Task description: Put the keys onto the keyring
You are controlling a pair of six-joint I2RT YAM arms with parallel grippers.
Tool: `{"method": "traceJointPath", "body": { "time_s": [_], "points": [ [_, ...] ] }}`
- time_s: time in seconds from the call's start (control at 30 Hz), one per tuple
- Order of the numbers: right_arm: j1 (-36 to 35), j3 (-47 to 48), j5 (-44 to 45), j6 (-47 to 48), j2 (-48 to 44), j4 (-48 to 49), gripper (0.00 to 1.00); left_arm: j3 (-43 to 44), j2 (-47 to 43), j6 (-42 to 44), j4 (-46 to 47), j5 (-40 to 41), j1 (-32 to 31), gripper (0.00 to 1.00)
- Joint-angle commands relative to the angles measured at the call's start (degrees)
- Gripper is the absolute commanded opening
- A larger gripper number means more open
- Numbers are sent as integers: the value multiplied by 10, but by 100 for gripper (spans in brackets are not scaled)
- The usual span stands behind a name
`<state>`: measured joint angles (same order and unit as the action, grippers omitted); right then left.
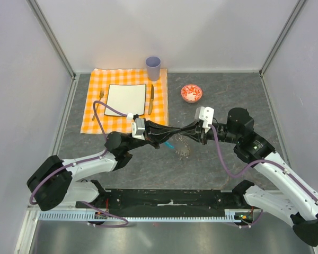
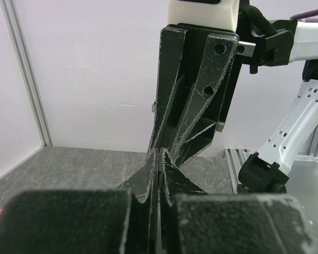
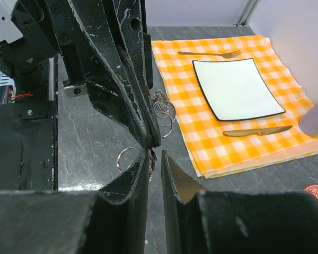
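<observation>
- From the top view only: whole layout, with left fingers (image 1: 167, 136) and right fingers (image 1: 183, 136) meeting tip to tip over the middle of the counter (image 1: 201, 169).
- Also from above only: blue curved part of the keyring (image 1: 183, 149), just at the near side of the meeting tips, toward the left fingers. Grey coil just beside it, under the right fingers.
- From the right wrist only: grey loops of the keyring (image 3: 163, 110) bunched right against the far side of the left fingers (image 3: 148, 135), plus a single ring (image 3: 128, 157) on the counter on their other side. Blue part hidden here. Cannot tell whether the bunch hangs from the tips or lies on the counter.
- From the left wrist only: a head-on look at the tip contact, left fingers (image 2: 153, 180) pressed together with only a hairline slit, right fingers (image 2: 167, 143) coming down to touch them at the points.
- Right fingers (image 3: 146, 164) drawn nearly together, a thin slit left between them. A tiny speck at the mouth of the slit, too small to name, so cannot tell what either pair pinches.
- Keys not made out in any view.
- Well beyond the fingertips: checked cloth (image 1: 95, 119) with plate (image 1: 126, 95), fork (image 1: 101, 97) and knife (image 1: 150, 99), cup (image 1: 153, 67) at its far corner, red bowl (image 1: 191, 93) beside it.
</observation>
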<state>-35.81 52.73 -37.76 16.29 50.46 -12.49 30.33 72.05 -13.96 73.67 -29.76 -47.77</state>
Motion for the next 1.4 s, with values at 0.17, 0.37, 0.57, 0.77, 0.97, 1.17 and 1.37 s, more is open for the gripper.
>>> {"method": "traceJointPath", "body": {
  "time_s": [0.17,0.37,0.57,0.77,0.97,1.17,1.37],
  "points": [
    [1,10,-27,-3,9,36,5,8,-18,-13,197,-2,-3,2],
    [1,34,-4,8,5,7,0,3,-53,24,108,3,-3,2],
    [2,161,51,75,54,-216,0,46,-168,146,-228,12,-2,22],
    [-21,330,129,130,138,-370,0,66,-211,211,-392,21,-2,34],
    [-138,514,269,151,255,-510,0,57,-213,214,-417,36,-3,42],
    [-255,567,541,132,328,-579,0,47,-234,227,-453,64,-2,45],
    [-270,553,552,131,318,-563,0,18,-269,236,-455,91,-3,50]
  ]
}}
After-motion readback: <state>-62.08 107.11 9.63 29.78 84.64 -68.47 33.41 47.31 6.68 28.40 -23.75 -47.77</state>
